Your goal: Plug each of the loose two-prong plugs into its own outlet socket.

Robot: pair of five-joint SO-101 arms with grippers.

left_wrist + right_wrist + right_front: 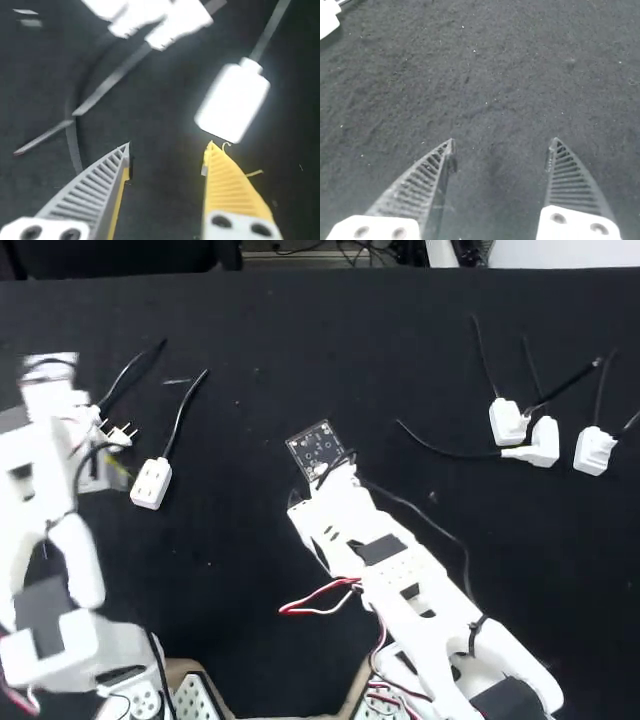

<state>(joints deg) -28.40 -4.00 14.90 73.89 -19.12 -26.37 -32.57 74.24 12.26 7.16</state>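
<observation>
Right now my left claw [168, 146] hangs part open and holds nothing. Its grey finger [100, 190] and yellow finger [227, 185] stand well apart above the black cloth [250, 350] that covers the table. The white socket block [232, 102] lies flat on the cloth just beyond the tip of the yellow finger, close to it but not touching. From the high view the socket block [150, 483] sits just beside my left arm, and its dark cable [185, 410] runs away from it toward the far edge of the table.

The loose two-prong plug [118, 433] lies near the socket block on the far side of it, a little toward my left arm, with its prongs bare and pointing away from that arm. In my left wrist view it is a blurred white shape [150, 17] past the socket block.

My right claw [503, 141] is also part open and holds nothing, with bare black cloth under it. The small circuit board [318, 450] on that wrist is well apart from the socket block. It lies between the block and a group of three white connectors [541, 443], which are farther off still. Two of the three lie touching or nearly so. From that height I cannot tell which are plugs and which are sockets.
</observation>
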